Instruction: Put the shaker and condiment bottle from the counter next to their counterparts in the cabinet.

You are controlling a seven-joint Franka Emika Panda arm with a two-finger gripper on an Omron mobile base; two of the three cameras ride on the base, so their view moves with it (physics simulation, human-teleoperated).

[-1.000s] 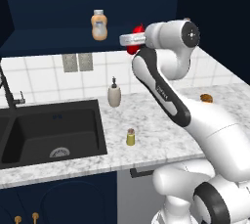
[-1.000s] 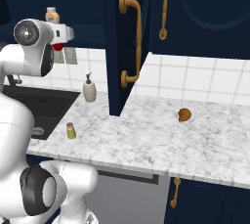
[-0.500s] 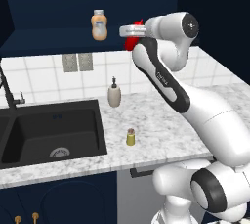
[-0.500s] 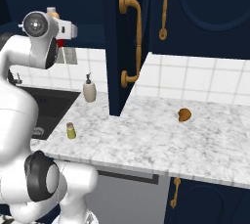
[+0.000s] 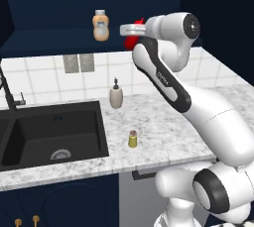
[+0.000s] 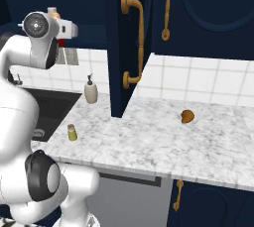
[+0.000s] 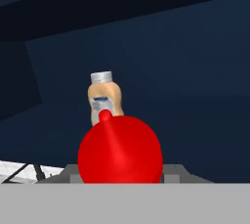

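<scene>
The white arm rises from the lower right of the left base view, bends at a raised elbow near the upper right, and reaches left toward the cabinet (image 5: 54,3) recess at the top of the frame. Its gripper (image 5: 133,31) sits at upper centre, clamped on the condiment bottle (image 5: 132,40), whose red body peeks out beside the hand. In the hand view the bottle's round red shoulder and nozzle point forward at lower centre.

The counter (image 5: 163,122) spans the middle of the left base view, with the black sink (image 5: 49,134) at left. The orange-beige bottle (image 5: 100,25) stands on the cabinet shelf at upper centre, just left of the gripper and apart from it; in the hand view it is straight behind the red nozzle. A beige pump dispenser (image 5: 116,95) stands by the tiled wall at centre. The shaker (image 5: 133,139) stands upright on the counter right of the sink. A small brown lump (image 6: 187,116) lies right of centre in the right base view.

The orange-beige bottle's label is too blurred to read.
</scene>
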